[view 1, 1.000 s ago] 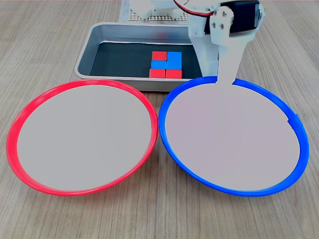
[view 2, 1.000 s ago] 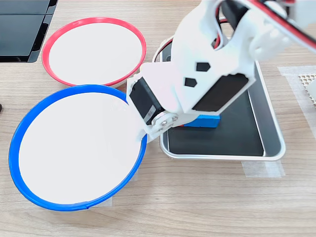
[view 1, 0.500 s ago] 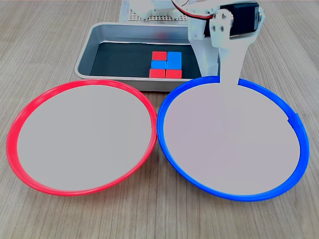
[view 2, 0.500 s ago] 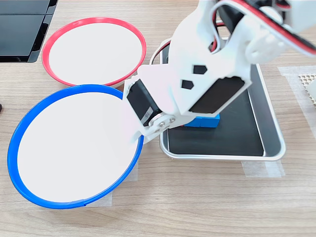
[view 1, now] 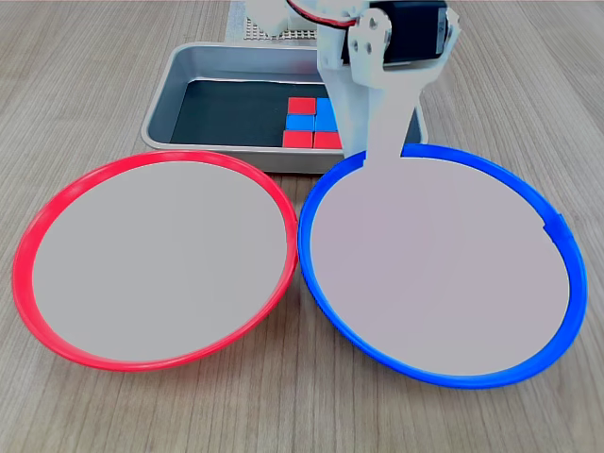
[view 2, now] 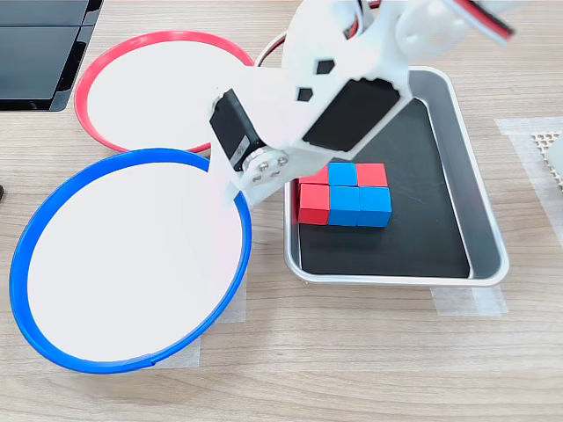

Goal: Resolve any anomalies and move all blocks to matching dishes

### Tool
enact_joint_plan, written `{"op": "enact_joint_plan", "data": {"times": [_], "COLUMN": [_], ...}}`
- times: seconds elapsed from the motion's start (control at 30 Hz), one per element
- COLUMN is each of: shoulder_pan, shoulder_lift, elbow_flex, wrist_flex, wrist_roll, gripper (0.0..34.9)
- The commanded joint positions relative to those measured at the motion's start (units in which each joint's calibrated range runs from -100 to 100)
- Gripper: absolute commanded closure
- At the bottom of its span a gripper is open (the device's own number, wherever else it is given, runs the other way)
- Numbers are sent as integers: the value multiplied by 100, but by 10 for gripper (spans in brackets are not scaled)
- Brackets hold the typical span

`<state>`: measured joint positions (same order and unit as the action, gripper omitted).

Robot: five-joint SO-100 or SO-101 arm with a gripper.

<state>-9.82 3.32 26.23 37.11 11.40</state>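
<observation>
The blocks [view 2: 343, 195] sit packed together on the tray [view 2: 479, 220], right of the middle in the second exterior view. The jaws [view 2: 227, 180] hang at the edge of the blue dish [view 2: 35, 237], left of the blocks. I cannot tell if they are spread or pressed together. Nothing is in them. The red dish [view 2: 97, 75], at upper left, is bare too.
</observation>
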Motion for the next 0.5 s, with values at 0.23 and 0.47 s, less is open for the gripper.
{"op": "enact_joint_plan", "data": {"times": [0.23,0.47], "shoulder_pan": [-95,-302], "shoulder_lift": [-30,-13], "elbow_flex": [-260,-242], "wrist_flex": [-84,-174], "wrist_roll": [-269,-542], "gripper": [349,349]}}
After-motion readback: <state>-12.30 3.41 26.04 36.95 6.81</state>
